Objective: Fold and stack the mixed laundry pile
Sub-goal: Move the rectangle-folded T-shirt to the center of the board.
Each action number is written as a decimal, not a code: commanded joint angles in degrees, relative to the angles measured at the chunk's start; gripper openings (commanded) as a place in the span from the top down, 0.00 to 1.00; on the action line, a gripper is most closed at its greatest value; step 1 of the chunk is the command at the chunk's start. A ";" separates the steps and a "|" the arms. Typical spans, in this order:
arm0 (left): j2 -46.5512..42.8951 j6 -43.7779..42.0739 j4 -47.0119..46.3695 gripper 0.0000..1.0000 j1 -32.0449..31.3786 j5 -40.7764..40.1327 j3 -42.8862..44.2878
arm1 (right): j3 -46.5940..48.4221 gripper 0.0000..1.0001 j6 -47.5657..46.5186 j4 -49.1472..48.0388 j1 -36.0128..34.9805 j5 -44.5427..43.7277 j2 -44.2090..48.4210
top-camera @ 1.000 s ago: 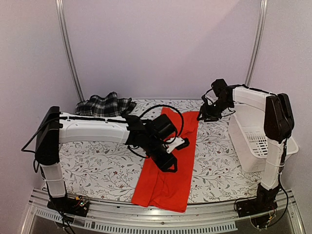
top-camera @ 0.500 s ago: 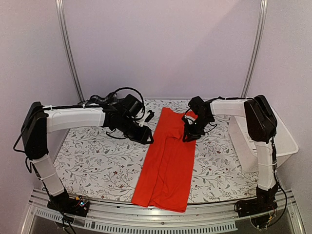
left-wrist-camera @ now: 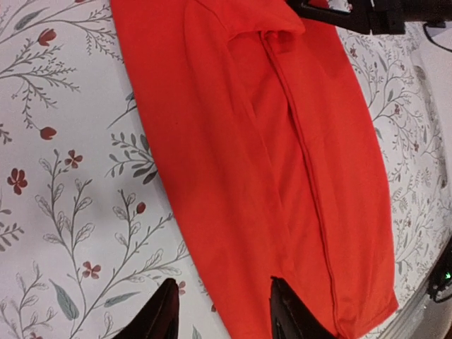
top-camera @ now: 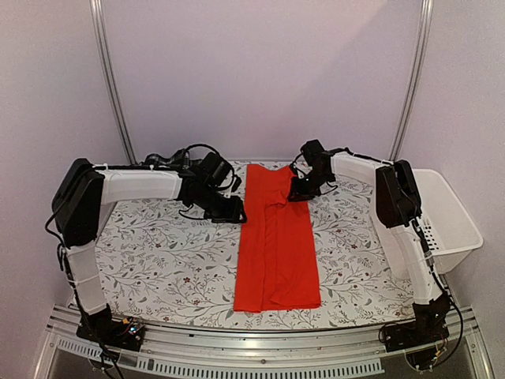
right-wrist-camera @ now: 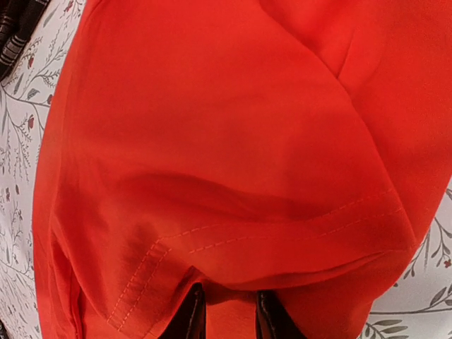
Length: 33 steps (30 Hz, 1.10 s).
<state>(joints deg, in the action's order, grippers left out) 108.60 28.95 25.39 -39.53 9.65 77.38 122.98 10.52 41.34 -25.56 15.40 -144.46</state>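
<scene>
The red shirt (top-camera: 276, 245) lies folded into a long, straight strip down the middle of the table; it also shows in the left wrist view (left-wrist-camera: 282, 141) and the right wrist view (right-wrist-camera: 212, 127). My left gripper (top-camera: 231, 212) is open and low at the strip's upper left edge. In its own view (left-wrist-camera: 226, 311) one finger is over the table cover and the other over the cloth. My right gripper (top-camera: 297, 193) is at the strip's far right corner, its jaws (right-wrist-camera: 229, 314) still apart at a raised fold near the sleeve hem. The plaid garment shows only as a corner (right-wrist-camera: 13, 28); my left arm hides it from above.
A white plastic basket (top-camera: 465, 229) stands at the right edge of the table beside my right arm. The floral table cover (top-camera: 158, 260) spreads under everything. Loose cables hang over my left forearm (top-camera: 189, 154).
The red shirt went from lying slanted to lying straight and has shifted toward the back. My right gripper moved down and left to its top corner. My left gripper moved back and left to the shirt's left edge.
</scene>
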 commanded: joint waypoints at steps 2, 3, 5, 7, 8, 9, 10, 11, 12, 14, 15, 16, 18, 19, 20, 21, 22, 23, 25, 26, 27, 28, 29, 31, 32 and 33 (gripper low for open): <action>9.68 -0.61 -1.12 0.59 0.14 -0.38 9.48 | -7.98 0.72 -1.38 1.20 1.08 -1.42 6.72; 11.03 -0.96 -1.15 0.59 0.12 -0.60 10.66 | -10.60 0.70 -1.11 0.31 1.05 -0.97 9.04; 13.56 -1.53 -1.00 0.60 0.10 -0.89 12.79 | -15.12 0.68 -0.34 -1.17 1.04 0.32 15.07; 15.94 -1.78 -0.80 0.61 0.10 -0.93 14.52 | -19.20 0.67 0.39 -2.40 0.88 2.39 18.22; 16.89 -1.93 -0.70 0.61 0.10 -0.88 15.03 | -21.16 0.67 0.65 -2.98 0.75 3.27 19.10; 17.83 -1.95 -0.63 0.61 0.15 -0.91 15.53 | -22.98 0.67 0.84 -3.93 0.63 4.23 20.12; 18.60 -1.94 -0.41 0.62 0.14 -1.11 15.95 | -24.74 0.67 0.97 -4.89 0.29 5.31 20.54; 19.33 -1.91 -0.16 0.62 0.15 -1.43 16.42 | -25.95 0.67 1.05 -5.44 0.12 6.30 20.54; 20.09 -1.94 0.28 0.62 0.13 -1.93 16.99 | -26.64 0.67 1.11 -5.85 -0.11 7.20 19.89; 21.44 -1.77 1.32 0.62 0.21 -3.38 18.16 | -27.58 0.68 0.85 -6.83 -0.59 8.31 18.48; 22.00 -1.56 1.76 0.63 0.36 -3.83 18.73 | -27.72 0.68 0.70 -7.28 -0.65 8.76 17.72; 22.69 -1.29 2.23 0.64 0.46 -4.61 19.29 | -27.20 0.68 0.56 -7.40 -0.62 8.96 16.12; 23.92 -0.50 3.08 0.65 0.86 -5.45 20.35 | -25.56 0.68 -0.02 -7.27 -0.39 7.55 13.52; 24.55 -0.09 3.67 0.66 0.98 -6.18 21.03 | -24.45 0.69 -0.10 -7.24 0.02 7.76 11.75; 25.16 0.16 4.00 0.66 1.32 -6.39 21.70 | -23.20 0.69 -0.08 -7.03 0.41 7.69 10.65; 25.90 0.20 4.15 0.67 1.64 -6.40 22.40 | -21.96 0.69 0.00 -6.86 0.76 7.22 9.27; 26.55 0.13 4.34 0.66 1.98 -6.52 23.57 | -20.62 0.69 -0.10 -6.52 1.07 6.90 8.36; 27.18 -0.01 4.59 0.67 2.36 -6.57 24.60 | -18.93 0.69 -0.27 -5.81 1.38 6.70 7.21; 28.10 -0.34 4.91 0.67 3.32 -5.97 26.64 | -15.54 0.69 -0.94 -3.76 1.76 6.47 5.78; 27.93 -0.63 5.01 0.66 3.71 -5.59 27.35 | -13.97 0.69 -1.75 -2.60 1.82 6.65 5.51; 27.06 -0.98 4.96 0.64 3.89 -5.37 27.61 | -13.12 0.68 -2.37 -1.53 1.83 7.05 5.77; 25.78 -1.62 4.28 0.60 3.81 -5.72 27.21 | -13.26 0.67 -2.82 -1.22 1.83 7.90 6.79; 23.67 -2.23 3.85 0.56 3.63 -6.47 26.26 | -14.22 0.65 -3.03 -1.14 1.83 8.70 8.20; 18.46 -3.22 2.15 0.49 3.01 -7.14 22.95 | -17.81 0.61 -2.63 -1.23 1.83 10.70 14.47; 15.08 -3.47 0.91 0.46 2.57 -7.29 20.19 | -20.52 0.58 -1.89 -1.96 1.79 12.06 17.11; 11.83 -3.46 -0.37 0.44 2.00 -7.27 17.16 | -24.05 0.56 -1.33 -2.83 1.82 13.50 21.91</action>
<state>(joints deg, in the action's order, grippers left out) 132.22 27.16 27.44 -36.73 3.73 101.14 106.41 8.99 36.97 -24.01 24.73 -134.78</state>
